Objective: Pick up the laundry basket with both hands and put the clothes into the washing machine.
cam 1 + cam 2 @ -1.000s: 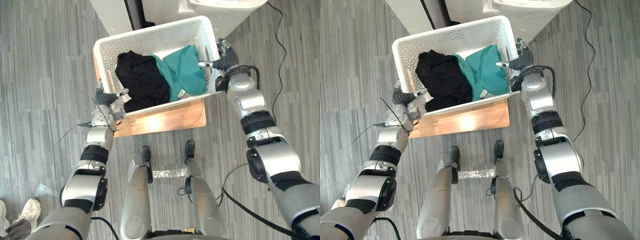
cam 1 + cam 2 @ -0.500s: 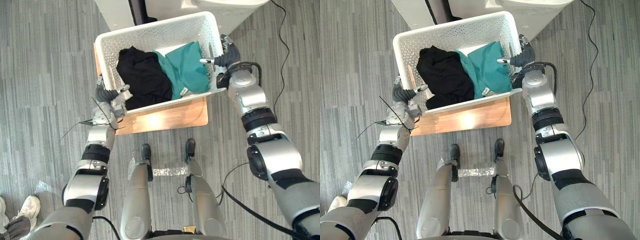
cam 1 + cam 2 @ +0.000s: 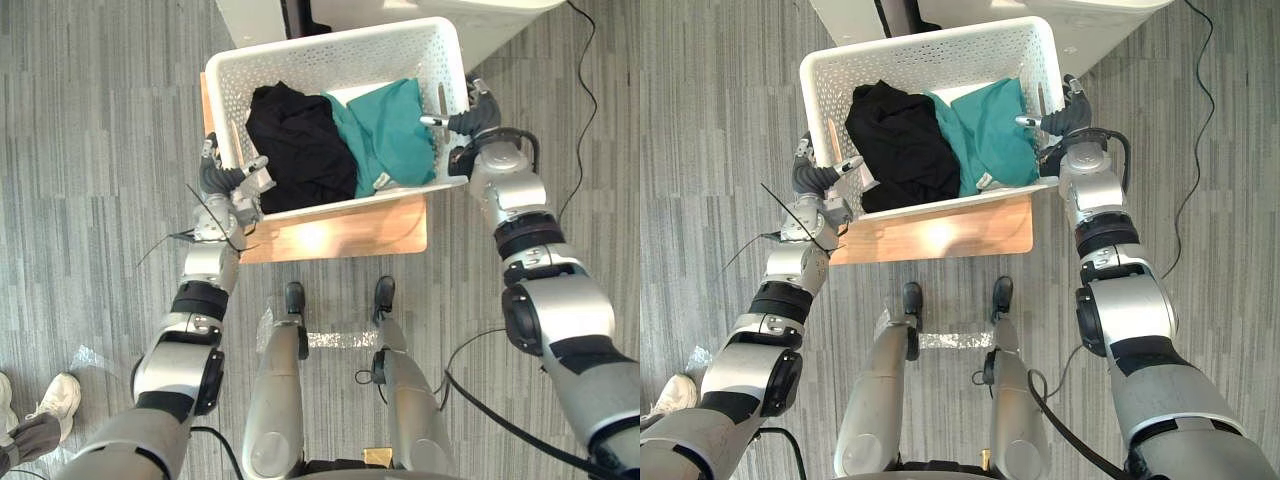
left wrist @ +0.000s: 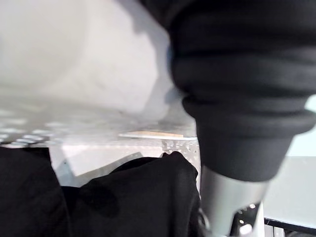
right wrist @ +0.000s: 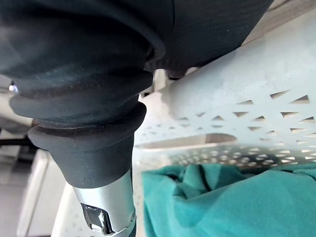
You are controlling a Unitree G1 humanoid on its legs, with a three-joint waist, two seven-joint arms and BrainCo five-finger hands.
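Note:
A white perforated laundry basket [image 3: 330, 52] sits above a low wooden stand [image 3: 340, 232]. Inside lie a black garment [image 3: 295, 145] on the left and a teal garment [image 3: 395, 130] on the right. My left hand [image 3: 235, 190] grips the basket's left rim, thumb inside the wall. On the right rim my right hand [image 3: 470, 120] holds the same way. In the left wrist view the thumb [image 4: 227, 207] reaches over the basket wall [image 4: 74, 74] beside the black garment [image 4: 98, 197]. The right wrist view shows the thumb [image 5: 111, 212] by the teal garment [image 5: 222, 197]. The white washing machine [image 3: 500, 18] stands just beyond the basket.
A white cabinet [image 3: 250, 15] stands to the left of the machine, with a dark gap between them. Grey plank floor lies all around the stand. A person's shoe [image 3: 55, 405] shows at the lower left. A thin black cord [image 3: 585, 120] runs over the floor on the right.
The whole picture has shifted, so the camera moved. Both hands keep their hold on the rims, and the basket now looks slightly larger and closer to the washing machine.

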